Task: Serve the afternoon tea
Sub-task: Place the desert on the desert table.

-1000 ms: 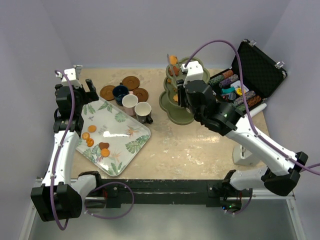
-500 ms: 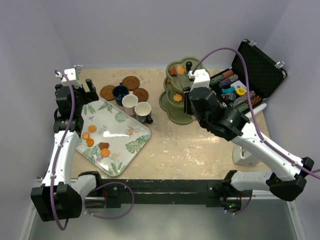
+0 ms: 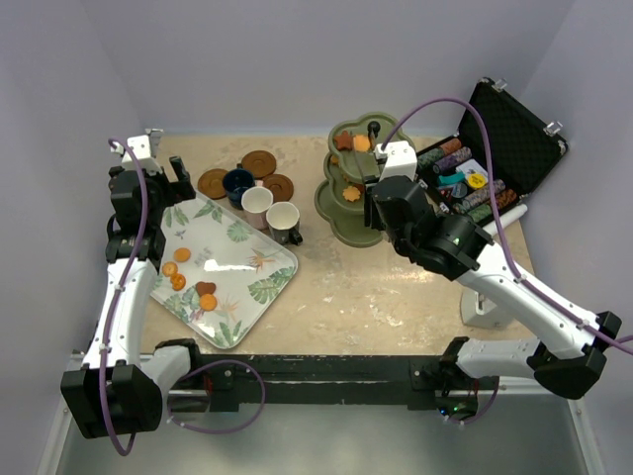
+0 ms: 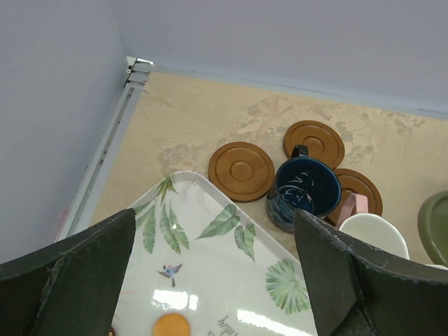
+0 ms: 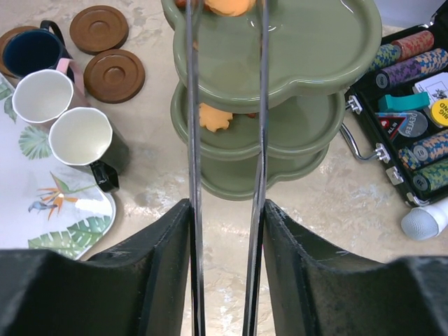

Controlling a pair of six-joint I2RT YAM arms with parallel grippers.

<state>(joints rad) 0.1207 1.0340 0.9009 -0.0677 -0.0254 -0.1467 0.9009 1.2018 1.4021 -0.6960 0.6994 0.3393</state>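
Observation:
The olive-green three-tier stand stands mid-table. Its top tier carries an orange biscuit and a brown star biscuit; an orange star lies on the middle tier. My right gripper is shut on metal tongs, whose tips flank the orange biscuit on the top tier. My left gripper hangs open over the far corner of the tray. The navy cup, pinkish-white cup and cream cup stand among three brown saucers.
The leaf-patterned white tray at the left holds several orange and brown biscuits. An open black case of poker chips lies right of the stand. A white post stands at the near right.
The right arm brought the orange biscuit down in the tongs onto the stand's top tier and drew back a little. The tong blades have spread slightly. The left arm has not moved.

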